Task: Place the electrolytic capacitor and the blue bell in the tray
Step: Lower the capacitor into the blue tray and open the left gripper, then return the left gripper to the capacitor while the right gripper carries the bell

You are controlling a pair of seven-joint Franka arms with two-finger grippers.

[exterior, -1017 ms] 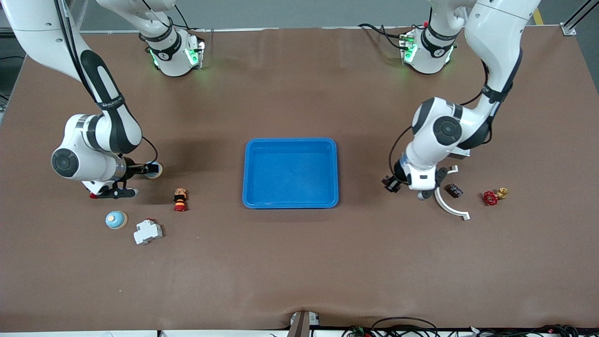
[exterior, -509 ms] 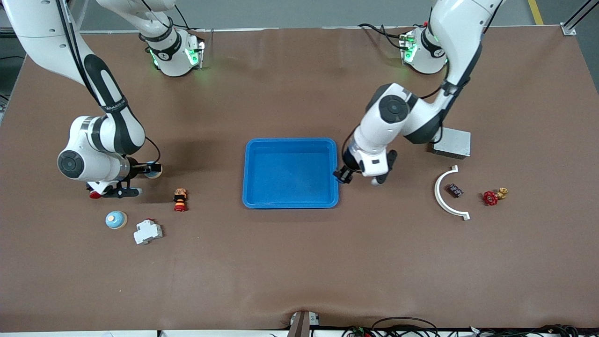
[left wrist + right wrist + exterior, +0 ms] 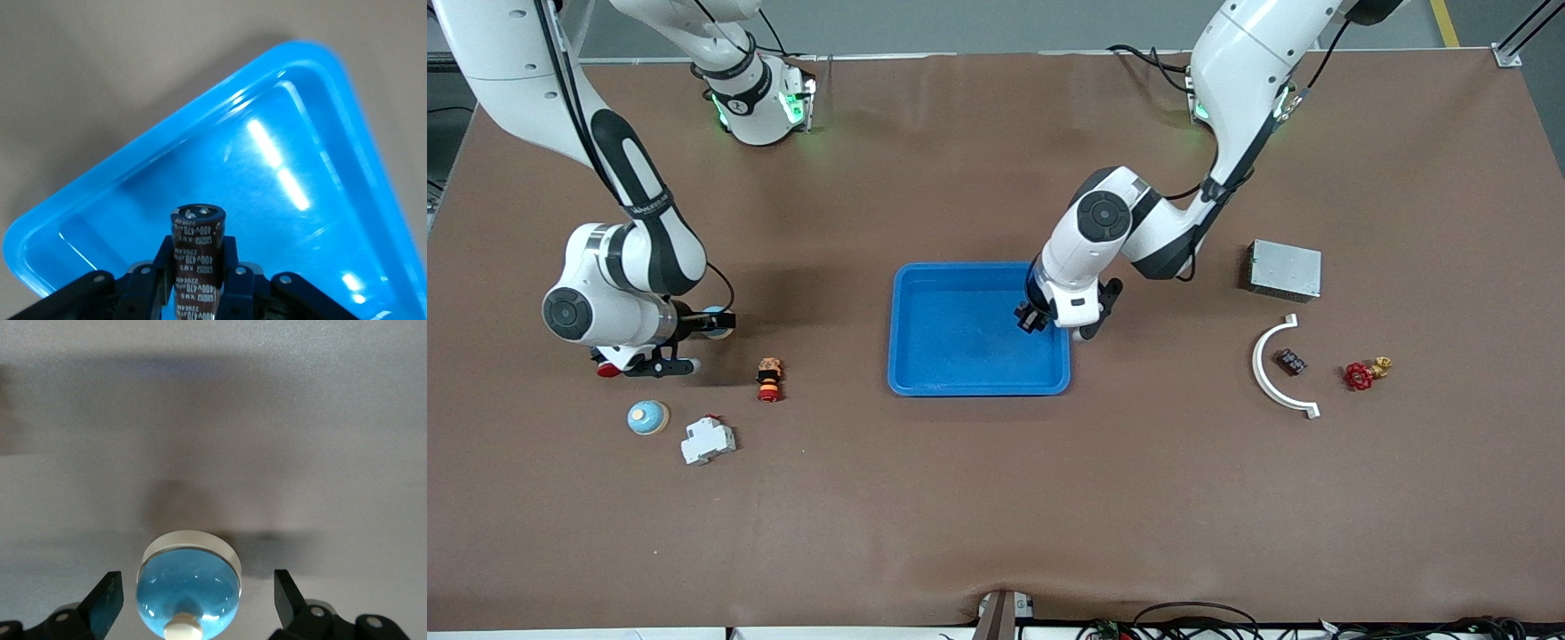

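The bright blue tray (image 3: 960, 356) lies at the table's middle and fills the left wrist view (image 3: 280, 153). My left gripper (image 3: 1034, 318) is shut on a dark brown electrolytic capacitor (image 3: 197, 250) and holds it upright over the tray's end toward the left arm. My right gripper (image 3: 716, 322) is open, with its fingers (image 3: 107, 610) on either side of a blue bell (image 3: 189, 593) with a white knob, apart from it. That bell (image 3: 719, 322) stands on the table toward the right arm's end. A second blue bell (image 3: 647, 417) stands nearer the front camera.
A white breaker (image 3: 708, 440) and a small red and orange figure (image 3: 769, 379) lie near the bells. A grey metal box (image 3: 1285, 269), a white curved piece (image 3: 1312, 410), a small dark component (image 3: 1290, 362) and a red valve (image 3: 1359, 376) lie toward the left arm's end.
My left gripper has carried the capacitor from beside the white curved piece to over the tray, uncovering the grey box. My right gripper has hardly moved.
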